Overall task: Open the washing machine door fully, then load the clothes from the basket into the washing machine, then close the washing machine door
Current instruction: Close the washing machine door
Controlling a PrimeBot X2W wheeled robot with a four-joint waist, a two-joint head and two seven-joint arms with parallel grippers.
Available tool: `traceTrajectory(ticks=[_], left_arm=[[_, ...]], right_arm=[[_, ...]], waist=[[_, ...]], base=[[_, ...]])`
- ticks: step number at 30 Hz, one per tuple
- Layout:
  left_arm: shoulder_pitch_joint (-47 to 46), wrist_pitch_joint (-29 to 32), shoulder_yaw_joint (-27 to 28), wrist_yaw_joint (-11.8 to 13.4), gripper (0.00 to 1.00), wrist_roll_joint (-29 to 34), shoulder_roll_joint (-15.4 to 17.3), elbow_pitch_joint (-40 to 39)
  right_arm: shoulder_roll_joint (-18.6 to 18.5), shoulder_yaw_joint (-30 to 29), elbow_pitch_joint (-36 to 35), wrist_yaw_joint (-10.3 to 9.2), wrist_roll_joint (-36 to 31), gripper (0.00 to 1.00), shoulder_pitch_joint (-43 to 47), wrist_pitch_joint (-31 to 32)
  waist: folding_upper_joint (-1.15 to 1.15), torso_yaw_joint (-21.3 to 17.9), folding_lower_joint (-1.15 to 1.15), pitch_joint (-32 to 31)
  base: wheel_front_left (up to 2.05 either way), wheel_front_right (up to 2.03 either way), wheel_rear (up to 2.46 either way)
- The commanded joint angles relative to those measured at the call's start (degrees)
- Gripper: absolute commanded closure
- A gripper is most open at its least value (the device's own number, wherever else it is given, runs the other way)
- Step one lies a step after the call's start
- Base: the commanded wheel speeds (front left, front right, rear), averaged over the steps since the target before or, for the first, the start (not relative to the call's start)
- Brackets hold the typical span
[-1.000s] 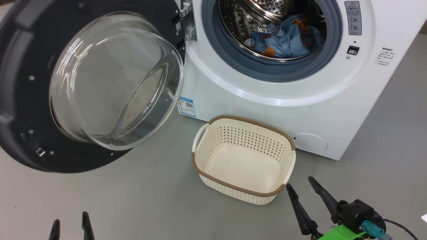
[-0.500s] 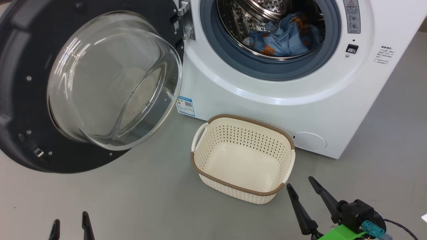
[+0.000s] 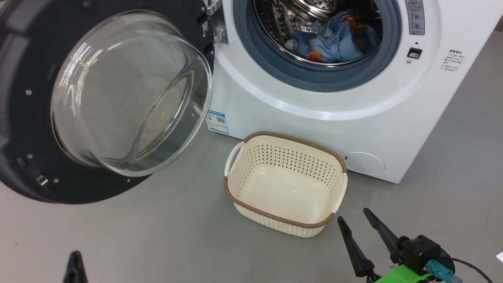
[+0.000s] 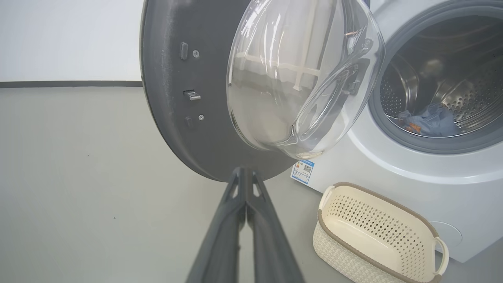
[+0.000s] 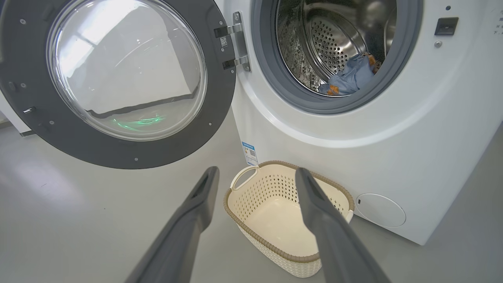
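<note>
The washing machine door (image 3: pixel 23 129) (image 4: pixel 173 118) (image 5: pixel 27 78) stands swung wide open to the left of the white washing machine (image 3: pixel 353 118) (image 5: pixel 432 137). Blue clothes (image 3: pixel 334 39) (image 4: pixel 428 122) (image 5: pixel 349 76) with orange prints lie inside the steel drum. On the floor in front sits the cream basket (image 3: pixel 235 192) (image 4: pixel 326 239) (image 5: pixel 243 224), nothing in it. My left gripper (image 3: pixel 75 261) (image 4: pixel 244 173) is shut on nothing, low at the lower left, its tips below the door's rim. My right gripper (image 3: pixel 355 218) (image 5: pixel 257 173) is open, just right of the basket's near corner.
Grey floor (image 3: pixel 177 243) spreads to the left and front of the machine. A blue label (image 3: pixel 217 122) and a round white flap (image 3: pixel 364 163) mark the machine's lower front. A pale wall (image 4: pixel 67 39) with a dark skirting line runs behind the door.
My left gripper has gone from open to shut, with nothing in it. The head camera has shifted slightly; the machine and basket sit a little higher in view. The right gripper has not moved.
</note>
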Motion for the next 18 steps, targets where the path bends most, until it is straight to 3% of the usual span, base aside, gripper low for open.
traceTrajectory(ticks=[1,7,9,13,18], left_arm=[[-2.15,-0.37,2.73,-0.17,1.0,-1.38,0.31,-1.98],[-4.72,-0.37,8.02,-1.88,1.0,-6.62,0.31,-3.4],[-7.9,-0.37,13.71,-4.07,1.0,-10.08,0.32,-3.85],[-11.86,-0.37,19.13,-6.9,1.0,-13.99,1.28,-3.29],[-20.11,0.49,26.12,-10.66,1.0,-24.46,6.0,1.45]], right_arm=[[-0.18,1.35,-1.43,0.09,-0.2,0.0,-1.66,-0.27],[-0.2,1.08,-1.64,0.09,-0.3,0.0,-1.66,-0.26],[-0.28,1.02,-1.76,0.09,-0.3,0.0,-1.71,-0.23],[-0.31,1.0,-1.9,0.09,-0.29,0.0,-1.73,-0.18],[-0.52,0.81,-2.31,0.09,-0.3,0.0,-1.71,-0.01]], waist=[[0.0,-0.1,0.0,0.12],[0.0,-0.12,0.0,0.45],[0.0,-0.18,0.0,0.66],[0.0,-0.37,0.0,0.86],[0.0,-0.71,0.0,1.4]], base=[[0.0,0.0,0.0],[0.0,0.0,0.0],[0.0,0.0,0.0],[0.0,0.0,0.0],[0.0,0.0,0.0]])
